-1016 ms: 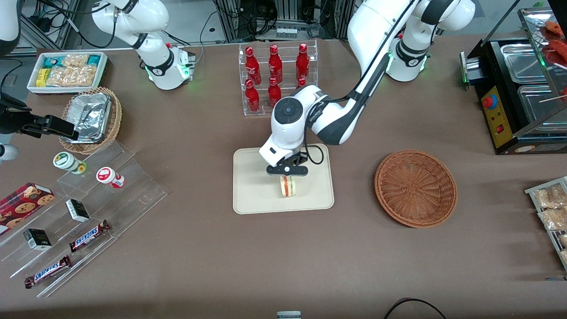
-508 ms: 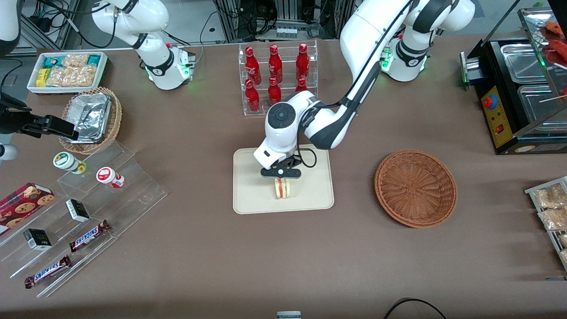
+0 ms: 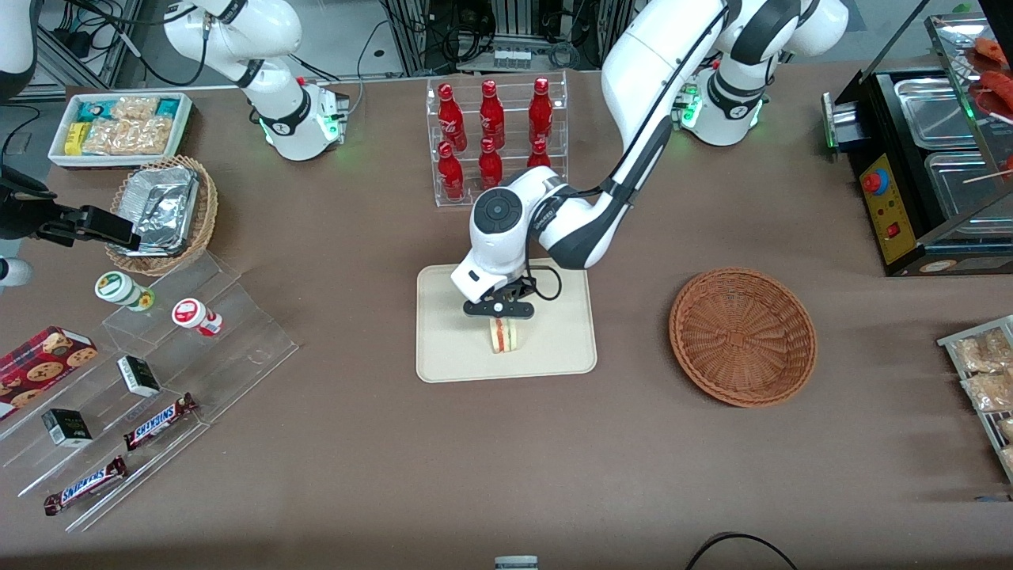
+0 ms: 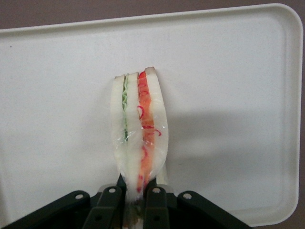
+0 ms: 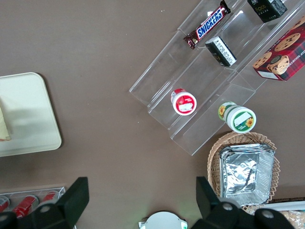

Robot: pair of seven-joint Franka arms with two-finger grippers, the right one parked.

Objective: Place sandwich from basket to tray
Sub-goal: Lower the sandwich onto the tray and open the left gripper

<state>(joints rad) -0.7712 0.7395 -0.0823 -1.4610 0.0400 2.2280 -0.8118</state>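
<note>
Gripper (image 3: 499,317): over the middle of the tray, fingers (image 4: 153,202) closed narrowly on one end of the sandwich; fingertips partly hidden by the bread.
Sandwich (image 3: 504,336): held on edge, cut face with red, orange and green layers visible (image 4: 138,143); gripped end cut off from the wrist view; contact with the tray cannot be judged.
Tray (image 3: 451,356): cream, low-rimmed, partly covered by the arm.
Basket (image 3: 742,336): reddish-brown wicker, toward the working arm's end of the table, well apart from the tray.
</note>
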